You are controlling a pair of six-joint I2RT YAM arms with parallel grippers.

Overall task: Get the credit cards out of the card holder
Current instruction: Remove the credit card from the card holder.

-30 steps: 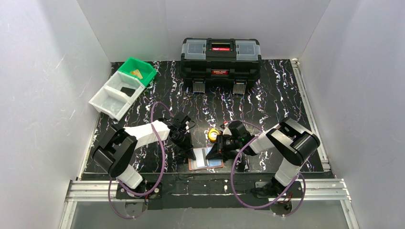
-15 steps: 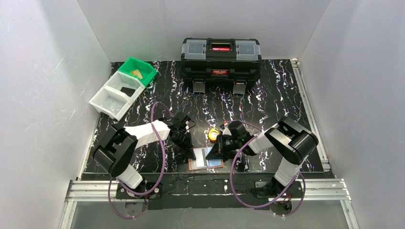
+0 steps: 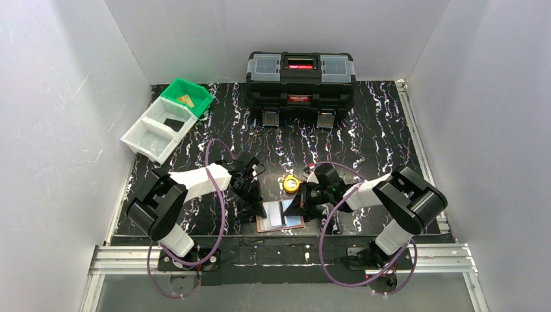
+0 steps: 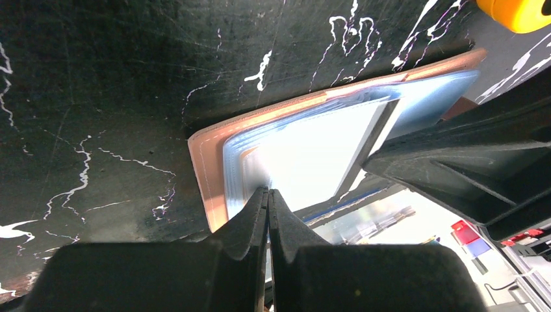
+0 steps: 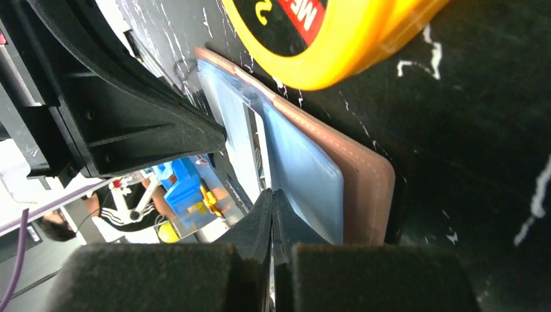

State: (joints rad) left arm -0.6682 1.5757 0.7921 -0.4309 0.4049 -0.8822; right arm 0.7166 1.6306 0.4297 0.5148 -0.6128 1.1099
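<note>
From above, the small tan leather bifold card holder (image 3: 281, 221) lies open on the black, white-veined marbled table (image 3: 364, 143), close to its near edge and between the two arms. The left gripper (image 3: 255, 209) is down at its left edge and the right gripper (image 3: 294, 207) over its right half; their black bodies cover much of it. A round yellow tape measure (image 3: 290, 184) sits just behind. At the far edge stands a large black toolbox (image 3: 300, 78). At far left a green bin (image 3: 187, 96) holds a gold-tan card (image 3: 187, 100), and the adjoining white bins (image 3: 153, 133) hold a black card (image 3: 173, 122). Plain white walls (image 3: 65, 97) enclose the table.

In the left wrist view the left fingers are pressed together with no gap, tips at the edge of the pale bluish clear sleeves (image 4: 312, 140). Whether anything thin is pinched cannot be told. Glare washes out the sleeves, and the right gripper's body blocks the far side.

In the right wrist view the right fingers are likewise closed tight, meeting at a sleeve corner; a card between them cannot be made out. The tape measure is cut off at the top
</note>
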